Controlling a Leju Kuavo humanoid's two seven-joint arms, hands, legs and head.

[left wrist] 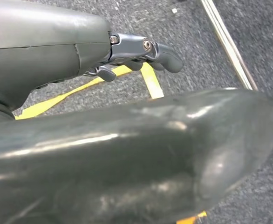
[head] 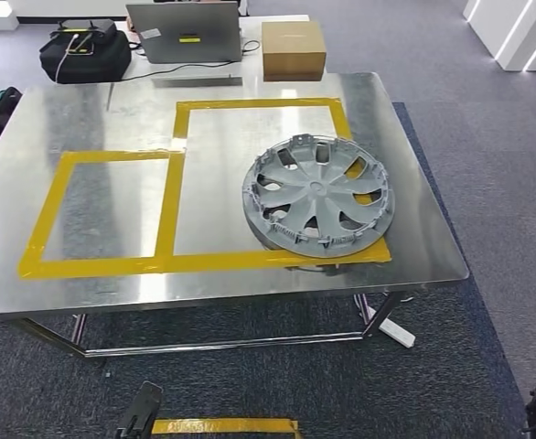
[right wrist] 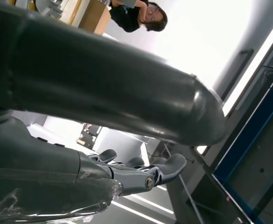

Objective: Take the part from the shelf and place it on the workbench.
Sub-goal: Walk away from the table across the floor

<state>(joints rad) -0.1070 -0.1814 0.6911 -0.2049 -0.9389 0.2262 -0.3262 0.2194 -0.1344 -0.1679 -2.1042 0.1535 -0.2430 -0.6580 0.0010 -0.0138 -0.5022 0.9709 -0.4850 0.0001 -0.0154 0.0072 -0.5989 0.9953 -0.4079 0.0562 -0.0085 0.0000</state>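
Grey wheel cover (head: 318,193) flat on the steel table (head: 113,110), right side, overlapping the near right corner of the larger yellow tape square (head: 182,165). Left hand (left wrist: 142,51) over the carpet, fingers extended, empty (same for the right hand (right wrist: 142,175)). Cardboard box (head: 294,48) and laptop (head: 185,30) beyond the far edge.

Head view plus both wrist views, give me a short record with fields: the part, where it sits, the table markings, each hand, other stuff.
part: grey wheel cover, lying flat
location: on the metal workbench, right side, overlapping the larger yellow tape square at its right corner
markings: two adjoining yellow tape squares, the smaller one on the left
left hand: holds nothing, fingers extended above the carpet
right hand: holds nothing, fingers apart
background: laptop, cardboard box, black bag
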